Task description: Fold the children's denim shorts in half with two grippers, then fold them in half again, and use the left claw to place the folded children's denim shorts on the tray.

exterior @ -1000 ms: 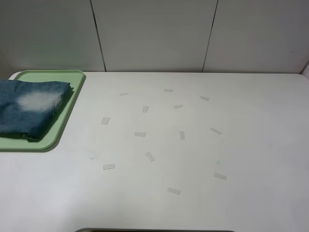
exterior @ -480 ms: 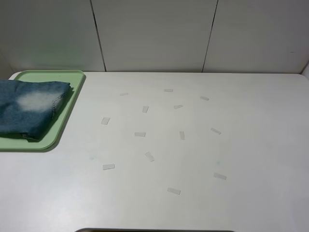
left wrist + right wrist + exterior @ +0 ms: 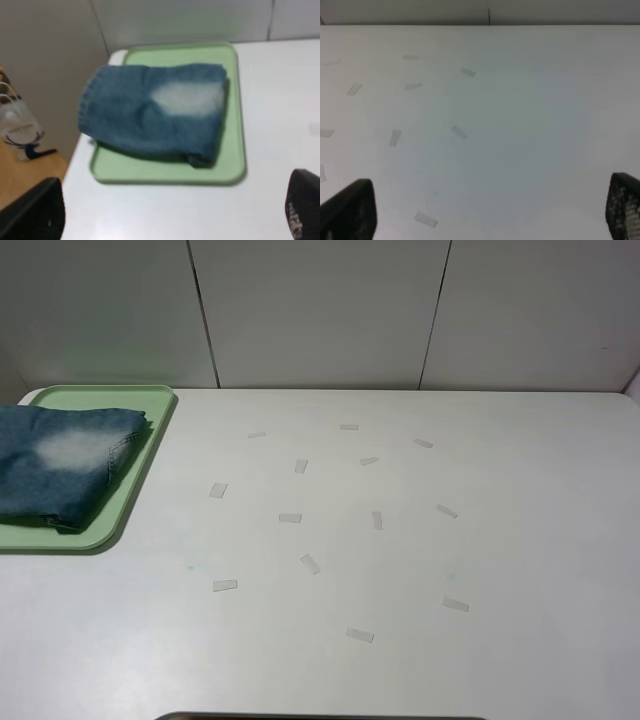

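Observation:
The children's denim shorts (image 3: 62,462) lie folded on the pale green tray (image 3: 135,485) at the table's far left, with a pale faded patch facing up. The left wrist view shows the same shorts (image 3: 155,111) on the tray (image 3: 232,125), with a little of the cloth hanging over the tray's edge. My left gripper (image 3: 175,215) is open and empty, pulled back from the tray; only its two black fingertips (image 3: 35,212) show. My right gripper (image 3: 490,210) is open and empty above bare table. Neither arm shows in the exterior high view.
Several small clear tape strips (image 3: 310,563) are scattered over the white table (image 3: 520,540). A grey panelled wall (image 3: 320,310) stands behind. Beyond the table's left edge, a wooden surface holds a clear cup (image 3: 17,132).

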`<state>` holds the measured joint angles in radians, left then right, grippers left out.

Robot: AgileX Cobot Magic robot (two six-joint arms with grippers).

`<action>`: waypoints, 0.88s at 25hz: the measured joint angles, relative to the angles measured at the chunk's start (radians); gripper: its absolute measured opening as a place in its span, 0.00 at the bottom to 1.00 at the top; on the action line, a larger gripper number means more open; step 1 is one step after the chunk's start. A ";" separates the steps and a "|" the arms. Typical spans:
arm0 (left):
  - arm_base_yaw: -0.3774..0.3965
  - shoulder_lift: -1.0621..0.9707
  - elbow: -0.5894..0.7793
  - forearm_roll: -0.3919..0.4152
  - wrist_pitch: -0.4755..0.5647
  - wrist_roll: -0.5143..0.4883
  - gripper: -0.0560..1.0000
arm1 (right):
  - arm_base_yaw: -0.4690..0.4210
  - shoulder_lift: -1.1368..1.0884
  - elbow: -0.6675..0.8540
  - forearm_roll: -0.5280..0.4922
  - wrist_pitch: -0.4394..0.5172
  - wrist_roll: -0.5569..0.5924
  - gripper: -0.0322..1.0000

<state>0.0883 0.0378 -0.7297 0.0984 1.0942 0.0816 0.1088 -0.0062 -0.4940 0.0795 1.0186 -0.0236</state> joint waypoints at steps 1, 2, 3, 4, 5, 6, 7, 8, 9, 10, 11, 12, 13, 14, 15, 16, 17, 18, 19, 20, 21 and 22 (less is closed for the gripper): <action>-0.011 -0.007 0.011 0.000 0.005 -0.001 0.88 | 0.000 0.000 0.000 0.000 0.000 0.000 0.70; -0.016 -0.011 0.026 0.000 0.007 -0.003 0.88 | 0.000 0.000 0.000 0.000 0.000 0.000 0.70; -0.018 -0.017 0.040 0.000 0.014 -0.003 0.88 | 0.000 0.000 0.000 0.000 0.000 0.000 0.70; -0.019 -0.025 0.053 0.002 0.022 -0.005 0.88 | 0.000 0.000 0.000 0.000 0.000 0.000 0.70; -0.019 -0.034 0.062 0.004 0.025 -0.008 0.88 | 0.000 0.000 0.000 0.000 0.000 0.000 0.70; -0.019 -0.039 0.072 0.007 0.028 -0.016 0.88 | 0.000 0.000 0.000 0.000 0.000 0.000 0.70; -0.019 -0.042 0.081 0.011 0.030 -0.022 0.88 | 0.000 0.000 0.000 0.000 0.000 0.000 0.70; -0.019 -0.044 0.089 0.013 0.030 -0.026 0.88 | 0.000 0.000 0.000 0.000 0.000 0.000 0.70; -0.019 -0.044 0.099 0.015 0.030 -0.031 0.88 | 0.000 0.000 0.000 0.000 0.000 0.000 0.70; -0.019 -0.044 0.107 0.015 0.032 -0.037 0.88 | 0.000 0.000 0.000 0.000 0.000 0.000 0.70; -0.019 -0.044 0.114 0.016 0.035 -0.041 0.88 | 0.000 0.000 0.000 0.000 0.000 0.000 0.70; -0.019 -0.044 0.119 0.018 0.037 -0.047 0.88 | 0.000 0.000 0.000 0.000 0.000 0.000 0.70; -0.019 -0.044 0.126 0.023 0.039 -0.051 0.88 | 0.000 0.000 0.000 0.000 0.000 0.000 0.70; -0.019 -0.044 0.131 0.034 0.040 -0.053 0.88 | 0.000 0.000 0.000 0.000 0.000 0.000 0.70; -0.019 -0.044 0.137 0.047 0.042 -0.055 0.88 | 0.000 0.000 0.000 0.000 0.000 0.000 0.70; -0.019 -0.044 0.142 0.056 0.042 -0.056 0.88 | 0.000 0.000 0.000 0.000 0.000 0.000 0.70; -0.019 -0.044 0.149 0.068 0.042 -0.056 0.88 | 0.000 0.000 0.000 0.000 0.000 0.000 0.70; -0.019 -0.044 0.158 0.076 0.041 -0.056 0.88 | 0.000 0.000 0.000 0.000 0.000 0.000 0.70; -0.019 -0.044 0.168 0.083 0.042 -0.056 0.88 | 0.000 0.000 0.000 0.000 0.000 0.000 0.70; -0.019 -0.044 0.181 0.086 0.042 -0.056 0.88 | 0.000 0.000 0.000 0.000 0.000 0.000 0.70; -0.019 -0.044 0.198 0.091 0.042 -0.056 0.88 | 0.000 0.000 0.000 0.000 0.000 0.000 0.70; -0.019 -0.044 0.215 0.093 0.042 -0.056 0.88 | 0.000 0.000 0.000 0.000 0.000 0.000 0.70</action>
<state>0.0695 -0.0057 -0.5145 0.1917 1.1358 0.0255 0.1088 -0.0062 -0.4940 0.0795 1.0186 -0.0236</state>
